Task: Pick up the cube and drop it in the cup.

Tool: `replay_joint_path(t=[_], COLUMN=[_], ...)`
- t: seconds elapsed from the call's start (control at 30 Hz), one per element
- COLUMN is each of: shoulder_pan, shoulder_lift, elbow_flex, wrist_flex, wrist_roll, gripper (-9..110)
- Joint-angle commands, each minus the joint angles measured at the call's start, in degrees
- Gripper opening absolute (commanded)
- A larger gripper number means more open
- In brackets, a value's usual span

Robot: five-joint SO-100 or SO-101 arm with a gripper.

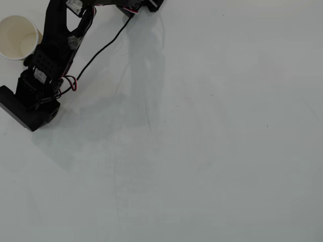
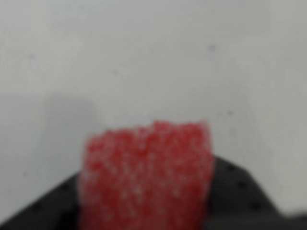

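Cup (image 1: 19, 37) sits at overhead view's top-left edge, just beside my arm (image 1: 53, 48). Worktop (image 1: 212, 151) to the right lies wide open. Wrist view, blurred: cube (image 2: 146, 175) clamped in my hand (image 2: 144, 211), dark jaw parts either side.

A white table (image 1: 212, 151) is filling the overhead view, its surface showing faint scuffs and small dark specks. The cup (image 1: 18, 37) is standing upright on it near the upper left corner, mouth open upward, beside the black arm (image 1: 53, 55).
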State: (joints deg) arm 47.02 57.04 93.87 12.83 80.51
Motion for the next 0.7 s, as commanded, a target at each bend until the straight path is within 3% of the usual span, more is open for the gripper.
replay_joint_path(t=[0.0,0.67], shoulder_pan=[-0.79,-1.67], shoulder_lift=[8.70,47.81], elbow_flex=[-4.83,18.37], wrist_flex=[1.76,7.38], wrist_roll=[0.26,0.44], gripper=[0,0])
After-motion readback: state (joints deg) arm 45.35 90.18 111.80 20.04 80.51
